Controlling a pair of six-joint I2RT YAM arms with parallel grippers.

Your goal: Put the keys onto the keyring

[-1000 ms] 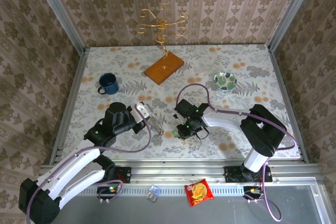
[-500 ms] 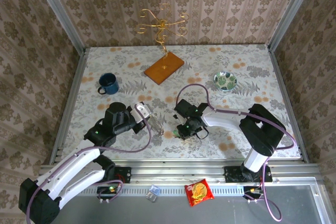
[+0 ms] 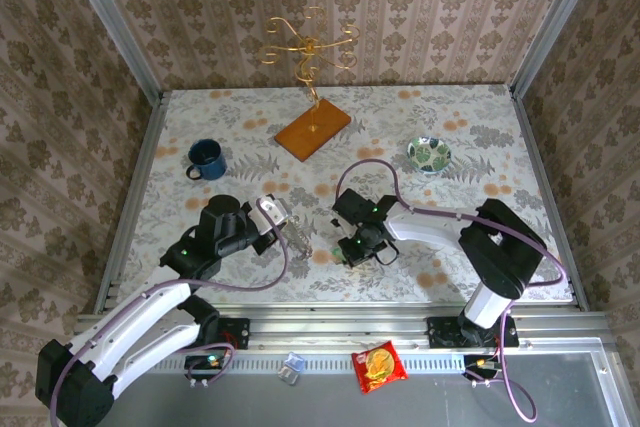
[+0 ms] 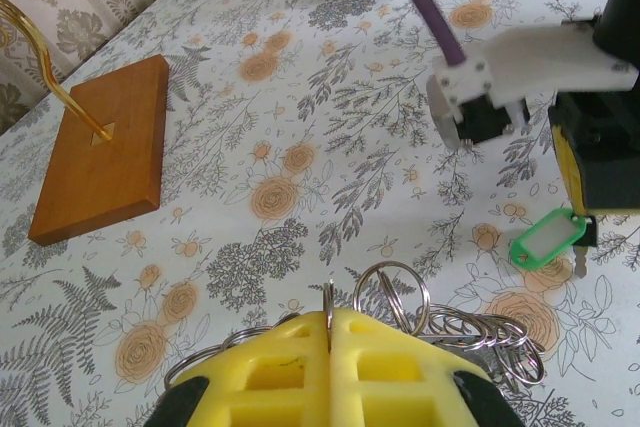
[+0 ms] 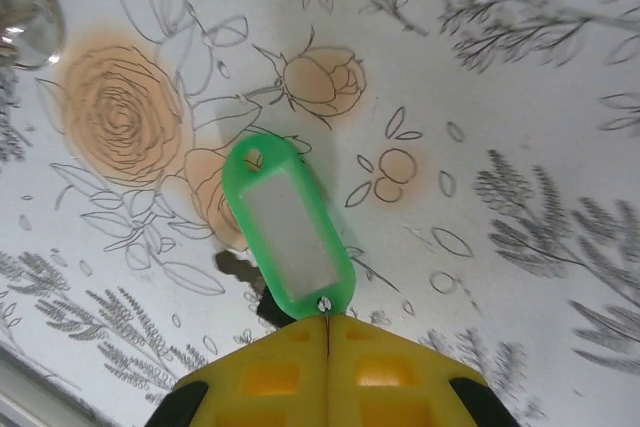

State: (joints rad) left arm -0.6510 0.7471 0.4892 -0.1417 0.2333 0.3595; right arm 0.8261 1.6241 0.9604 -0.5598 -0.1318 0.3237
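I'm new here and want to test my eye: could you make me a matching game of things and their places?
Things: 1 blue mug; 2 patterned bowl; 3 wooden board; 4 green key tag.
Places: A right side of the table; B pinched by the right gripper; C left side of the table; D bearing the gold stand.
Pairs: 1-C, 2-A, 3-D, 4-B.

The left arm (image 3: 150,312) and right arm (image 3: 430,222) have white links, black joints, green lights; purple cables run behind the yellow-fingered left gripper (image 4: 330,332) and right gripper (image 5: 328,337).
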